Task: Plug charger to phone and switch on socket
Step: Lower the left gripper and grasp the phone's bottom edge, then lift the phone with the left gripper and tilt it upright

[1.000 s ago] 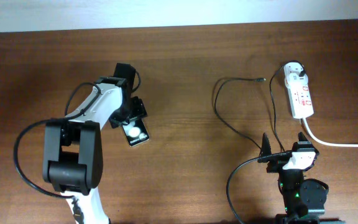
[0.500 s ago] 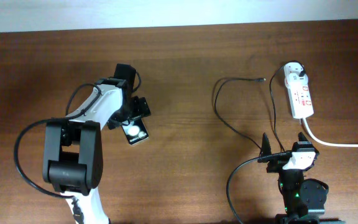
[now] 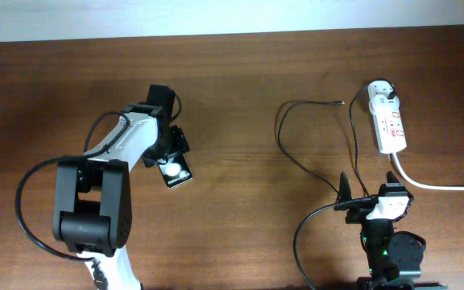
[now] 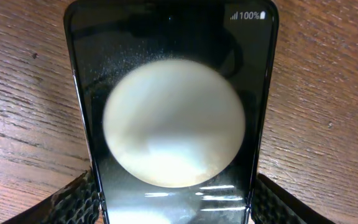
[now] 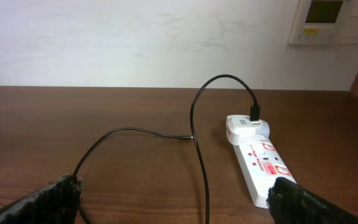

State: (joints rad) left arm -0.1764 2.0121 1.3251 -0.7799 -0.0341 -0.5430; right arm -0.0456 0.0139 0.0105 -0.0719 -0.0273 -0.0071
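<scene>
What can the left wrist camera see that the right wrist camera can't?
Only the left wrist camera sees the phone. It is very close, with 100% written in a corner and a big round white reflection on its glass. The left gripper's fingers sit against its two sides. Only the right wrist camera sees the charger looping to its white plug adapter in the socket, plus the wall and a wall panel. Both see the brown wooden table, and the right gripper's fingers show in the bottom corners too.

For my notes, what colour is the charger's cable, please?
Black; the charger cable shows best in the right wrist view.
</scene>
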